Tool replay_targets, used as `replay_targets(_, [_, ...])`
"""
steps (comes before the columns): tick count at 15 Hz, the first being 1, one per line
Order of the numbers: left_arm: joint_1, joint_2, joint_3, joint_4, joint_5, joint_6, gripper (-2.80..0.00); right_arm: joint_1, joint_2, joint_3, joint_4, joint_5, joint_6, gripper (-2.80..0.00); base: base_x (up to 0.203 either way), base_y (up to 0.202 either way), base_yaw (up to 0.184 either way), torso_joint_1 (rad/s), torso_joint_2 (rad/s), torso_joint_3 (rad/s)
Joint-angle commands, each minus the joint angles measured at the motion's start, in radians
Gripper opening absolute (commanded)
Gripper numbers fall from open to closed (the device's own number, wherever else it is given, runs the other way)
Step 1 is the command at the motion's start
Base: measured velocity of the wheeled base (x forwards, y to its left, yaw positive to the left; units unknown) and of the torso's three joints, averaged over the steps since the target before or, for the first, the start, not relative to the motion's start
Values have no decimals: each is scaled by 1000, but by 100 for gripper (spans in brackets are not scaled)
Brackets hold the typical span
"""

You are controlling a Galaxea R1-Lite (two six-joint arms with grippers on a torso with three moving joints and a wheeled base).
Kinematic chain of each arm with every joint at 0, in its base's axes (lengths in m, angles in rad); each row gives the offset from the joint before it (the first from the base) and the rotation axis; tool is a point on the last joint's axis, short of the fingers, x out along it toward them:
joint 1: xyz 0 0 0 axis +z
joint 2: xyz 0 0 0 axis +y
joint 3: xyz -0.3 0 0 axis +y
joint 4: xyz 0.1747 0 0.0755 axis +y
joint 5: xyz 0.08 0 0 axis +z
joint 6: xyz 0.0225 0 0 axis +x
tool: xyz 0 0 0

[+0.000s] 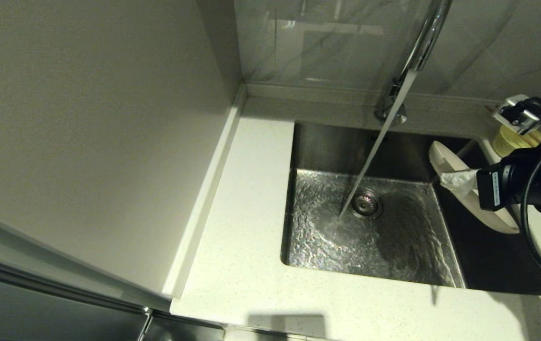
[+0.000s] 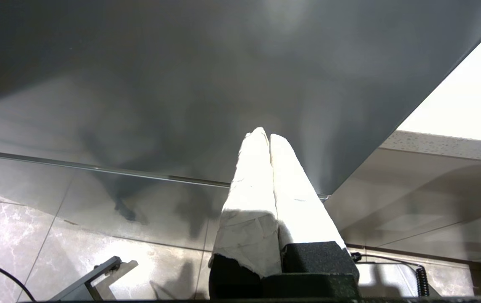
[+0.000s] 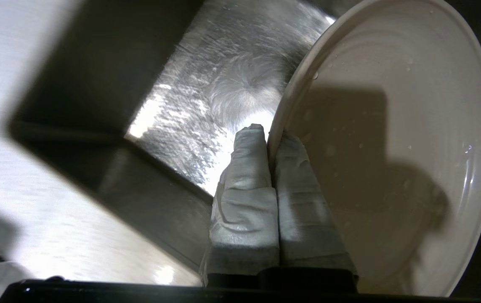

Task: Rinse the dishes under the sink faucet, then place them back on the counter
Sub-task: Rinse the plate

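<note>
At the sink's (image 1: 374, 222) right edge, the right gripper (image 1: 459, 182) holds the tilted plate (image 1: 445, 163); faucet (image 1: 424, 42) runs; the bowl (image 1: 511, 139) sits far right. Left gripper (image 2: 269, 141), pinched empty, faces a cabinet (image 2: 181, 84). Right fingers (image 3: 244, 185) clamp the plate's rim.

Dim overall. Light from above glints on the rippling floor of the square brushed stainless-steel sink (image 1: 393, 246) and glares off the white speckled stone counter (image 1: 232, 265); the gripper's shadow darkens the off-white round plate (image 3: 391, 168).
</note>
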Motion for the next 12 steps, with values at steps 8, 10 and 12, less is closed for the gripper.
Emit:
replay_targets(8, [0,-2,0,0,0,-1,-280,73,305,-110,-442,172,270,-280,0,0,0,0,0,0])
replay_targets(10, [0,-2,0,0,0,-1,-280,63,285,-100,-396,166,337,-280,0,0,0,0,0,0])
replay_targets(12, [0,-2,0,0,0,-1,-280,2,216,-72,-233,172,372,-280,0,0,0,0,0,0])
